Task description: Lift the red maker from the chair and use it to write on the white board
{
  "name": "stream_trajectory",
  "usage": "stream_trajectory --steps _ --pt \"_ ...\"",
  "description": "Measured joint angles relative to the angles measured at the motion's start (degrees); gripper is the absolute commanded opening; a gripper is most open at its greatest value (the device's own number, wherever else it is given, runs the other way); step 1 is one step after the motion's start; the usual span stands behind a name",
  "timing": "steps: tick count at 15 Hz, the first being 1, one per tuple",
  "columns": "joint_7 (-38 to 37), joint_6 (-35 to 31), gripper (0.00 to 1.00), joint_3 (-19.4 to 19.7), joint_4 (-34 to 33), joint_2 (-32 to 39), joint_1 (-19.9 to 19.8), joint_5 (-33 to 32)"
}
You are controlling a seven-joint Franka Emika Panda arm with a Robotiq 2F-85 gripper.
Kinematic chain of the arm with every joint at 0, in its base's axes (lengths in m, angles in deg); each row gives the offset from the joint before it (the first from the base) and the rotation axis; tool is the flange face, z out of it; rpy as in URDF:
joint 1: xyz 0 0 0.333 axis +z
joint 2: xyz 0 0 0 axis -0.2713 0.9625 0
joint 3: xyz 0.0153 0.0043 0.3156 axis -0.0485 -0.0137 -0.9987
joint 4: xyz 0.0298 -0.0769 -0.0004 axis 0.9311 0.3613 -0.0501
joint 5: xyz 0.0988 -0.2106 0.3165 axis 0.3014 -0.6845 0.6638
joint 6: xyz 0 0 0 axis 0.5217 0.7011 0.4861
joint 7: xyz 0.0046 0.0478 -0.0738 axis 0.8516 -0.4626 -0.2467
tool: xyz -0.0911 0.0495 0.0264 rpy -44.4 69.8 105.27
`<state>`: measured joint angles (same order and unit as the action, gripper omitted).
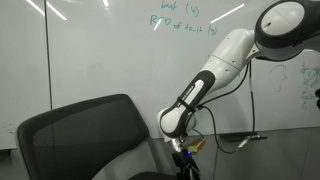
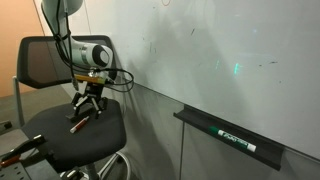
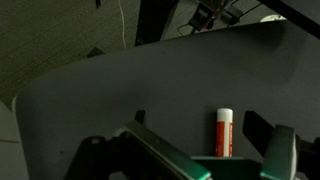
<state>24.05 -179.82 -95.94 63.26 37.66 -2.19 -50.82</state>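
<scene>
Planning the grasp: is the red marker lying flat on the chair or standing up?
Lying flat: in the wrist view the red marker rests lengthwise on the chair seat.

arm [image 1: 215,70]: glossy white rounded shells, black bands at joints | wrist fitting [image 2: 97,74]: yellowish block | cable [image 2: 124,82]: thin, black, looped | gripper [image 2: 86,112]: black body, dark fingers, greenish edges close up

- Green handwriting [image 1: 185,22] is seen on the white board [image 1: 90,60]; it is too faint for most words to be read reliably.
- Pale print is seen on the dark bar [image 2: 238,139] on the ledge [image 2: 195,119]; it is too small to be read.
- No text is made out on the white band of the red maker [image 3: 224,133].
</scene>
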Motion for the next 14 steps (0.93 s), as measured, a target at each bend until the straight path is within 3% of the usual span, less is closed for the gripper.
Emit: stream_trajectory --steps 9,14 --pt "1.25 0.51 1.0 -1.03 -6.04 6.62 0.79 1.03" --pt "4.31 4.5 1.0 -2.77 -8.83 9.74 0.1 4.87"
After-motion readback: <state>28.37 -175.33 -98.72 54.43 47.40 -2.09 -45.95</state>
